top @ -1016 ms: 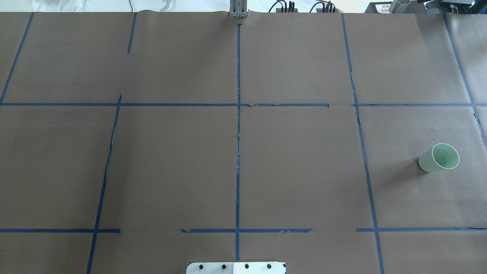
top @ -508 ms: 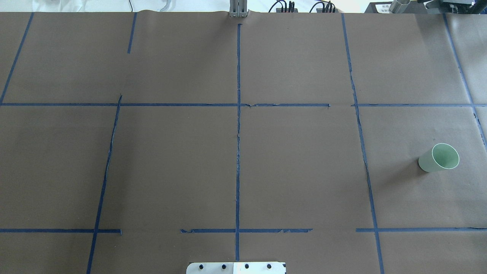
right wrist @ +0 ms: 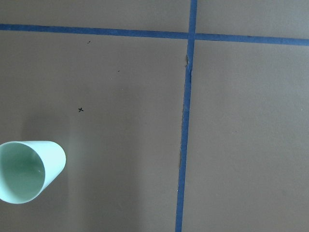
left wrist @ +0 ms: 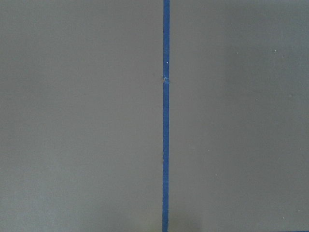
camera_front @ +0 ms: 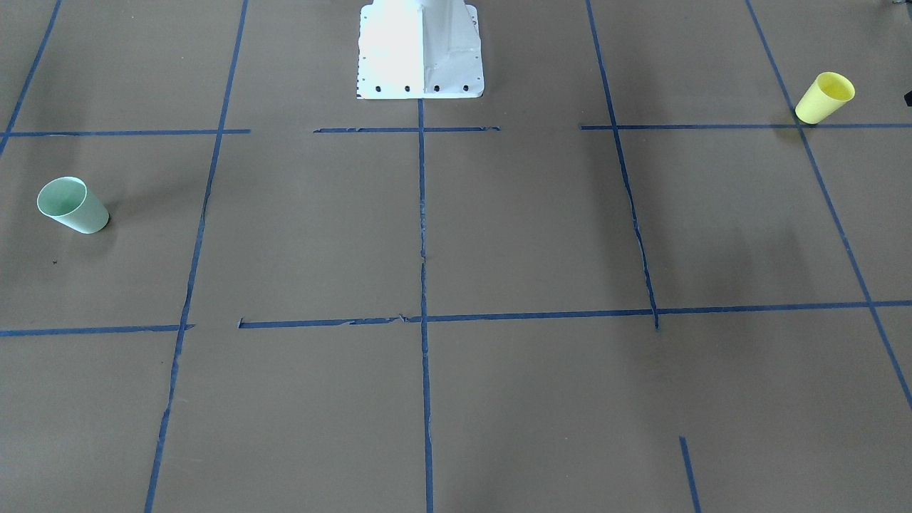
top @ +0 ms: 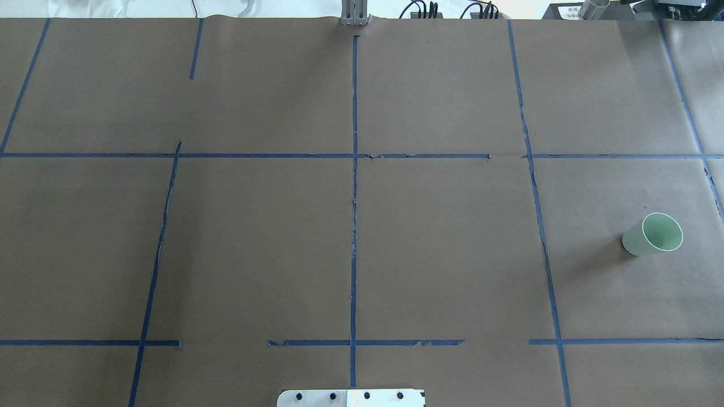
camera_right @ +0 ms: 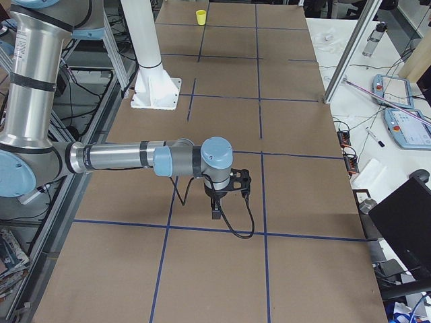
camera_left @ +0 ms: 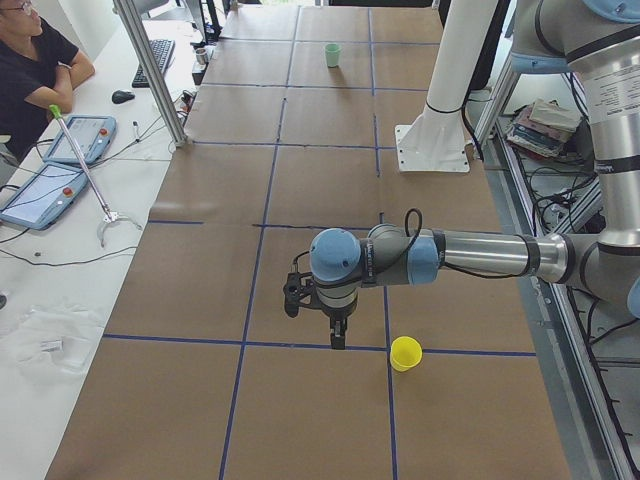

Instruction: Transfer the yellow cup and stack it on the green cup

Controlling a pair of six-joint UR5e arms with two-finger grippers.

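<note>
The yellow cup [camera_front: 826,96] stands upright at the table's left end, by a blue tape line; it also shows in the exterior left view [camera_left: 405,353] and far off in the exterior right view [camera_right: 201,17]. It is out of the overhead view. The green cup [top: 653,234] stands upright at the table's right end, also in the front view [camera_front: 71,205] and the right wrist view [right wrist: 26,171]. My left gripper [camera_left: 337,338] hangs above the table just beside the yellow cup. My right gripper [camera_right: 215,212] hangs above the right end. I cannot tell whether either is open or shut.
The table is covered in brown paper [top: 254,243] with a grid of blue tape lines [top: 354,198]. The white robot base [camera_front: 420,50] stands at the near middle edge. An operator [camera_left: 35,70] sits at a side desk with tablets and a keyboard.
</note>
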